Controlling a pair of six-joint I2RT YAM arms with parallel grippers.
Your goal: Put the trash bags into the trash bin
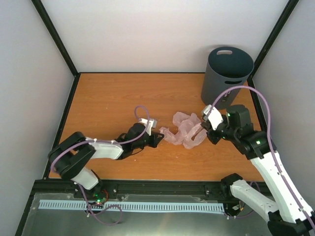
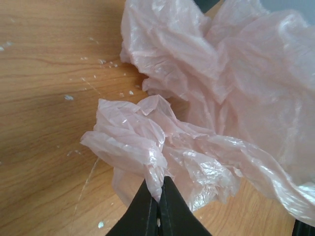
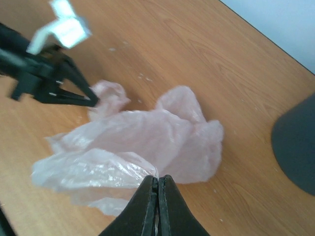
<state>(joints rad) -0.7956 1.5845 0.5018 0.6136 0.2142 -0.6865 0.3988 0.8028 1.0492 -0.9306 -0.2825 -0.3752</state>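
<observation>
left tool (image 2: 159,186), right tool (image 3: 157,181) each clamped on crinkly translucent pale-pink bag (image 1: 186,129), bunched on wooden table (image 1: 108,98)

The table (image 1: 113,93) is orange-brown wood grain, evenly lit, with small white specks (image 2: 101,61) on its surface. Plain white walls (image 1: 162,34) close it in at the back and both sides, joined by black frame posts (image 1: 55,35). Along the near edge runs a black rail (image 1: 162,186), then a white slotted strip (image 1: 133,206) on grey sheet metal (image 1: 147,223).
</observation>
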